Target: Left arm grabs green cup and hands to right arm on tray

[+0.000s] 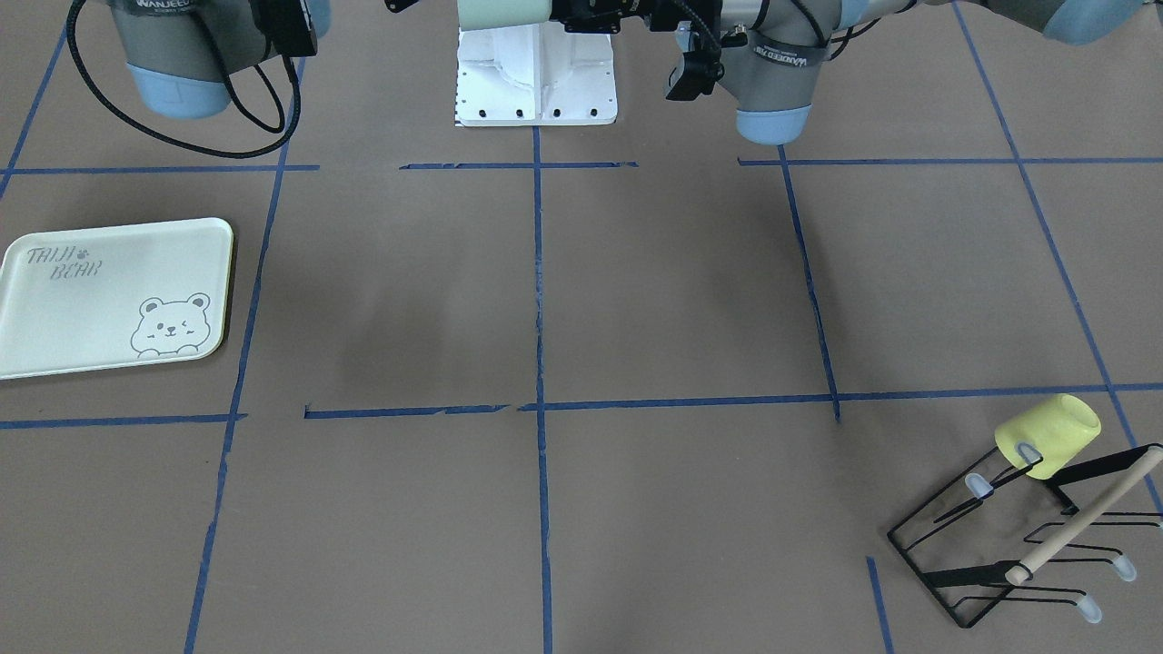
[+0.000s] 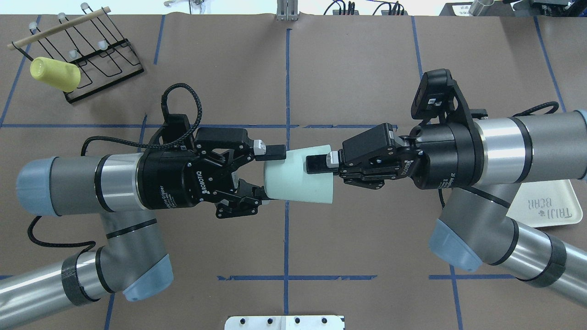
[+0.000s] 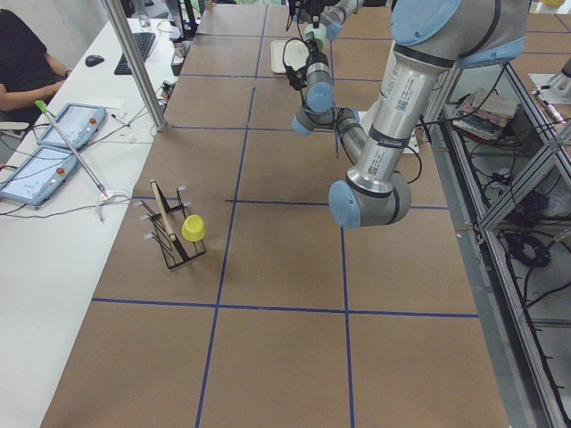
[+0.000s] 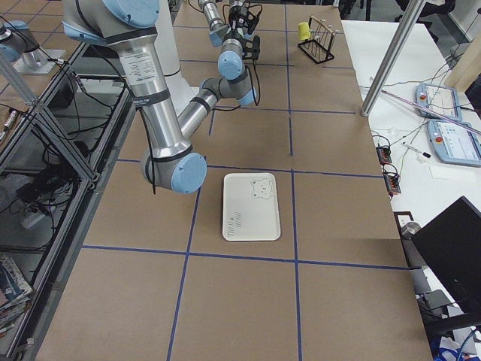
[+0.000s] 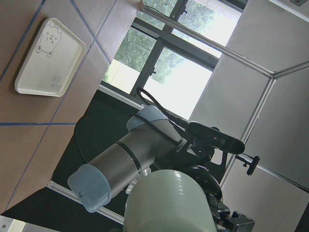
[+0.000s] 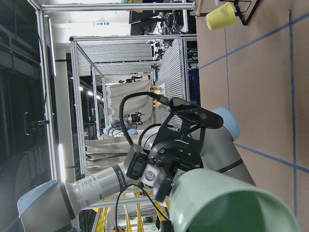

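The green cup (image 2: pixel 298 176) lies on its side in mid-air over the table's middle, with its mouth towards my right arm. My left gripper (image 2: pixel 268 174) is opening at its narrow base end, one finger on each side. My right gripper (image 2: pixel 318 165) is nearly shut at the cup's rim. One finger lies over the outer wall and the other is hidden by the cup. The cup's base fills the bottom of the left wrist view (image 5: pixel 169 203), and its open mouth fills the bottom of the right wrist view (image 6: pixel 231 203). The tray (image 1: pixel 91 309) lies flat on the table and holds nothing. My right arm partly hides it in the overhead view (image 2: pixel 550 206).
A yellow cup (image 2: pixel 55 73) hangs on a black wire rack (image 2: pixel 87 50) at the far left corner. It also shows in the front-facing view (image 1: pixel 1049 434). The white robot base plate (image 2: pixel 284 322) is at the near edge. Blue tape lines grid the brown table.
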Robot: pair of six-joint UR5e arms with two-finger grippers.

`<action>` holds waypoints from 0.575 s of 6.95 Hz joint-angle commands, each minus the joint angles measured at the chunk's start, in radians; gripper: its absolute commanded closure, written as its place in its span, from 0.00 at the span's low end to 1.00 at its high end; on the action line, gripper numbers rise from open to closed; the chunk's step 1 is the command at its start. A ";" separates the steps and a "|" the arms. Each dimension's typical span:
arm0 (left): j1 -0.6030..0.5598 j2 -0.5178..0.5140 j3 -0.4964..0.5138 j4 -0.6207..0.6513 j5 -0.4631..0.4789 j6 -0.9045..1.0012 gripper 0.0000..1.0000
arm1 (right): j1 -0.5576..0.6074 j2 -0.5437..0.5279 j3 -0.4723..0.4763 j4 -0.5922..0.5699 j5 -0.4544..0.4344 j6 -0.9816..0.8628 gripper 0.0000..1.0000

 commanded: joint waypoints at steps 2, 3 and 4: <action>-0.006 0.010 -0.009 0.004 0.005 0.004 0.00 | -0.004 -0.005 0.002 0.004 0.001 -0.001 0.97; -0.009 0.014 -0.009 0.004 0.005 0.005 0.00 | 0.004 -0.022 0.008 0.034 0.001 0.002 0.97; -0.009 0.026 -0.004 0.004 0.005 0.015 0.00 | 0.016 -0.105 0.008 0.148 -0.008 0.008 0.97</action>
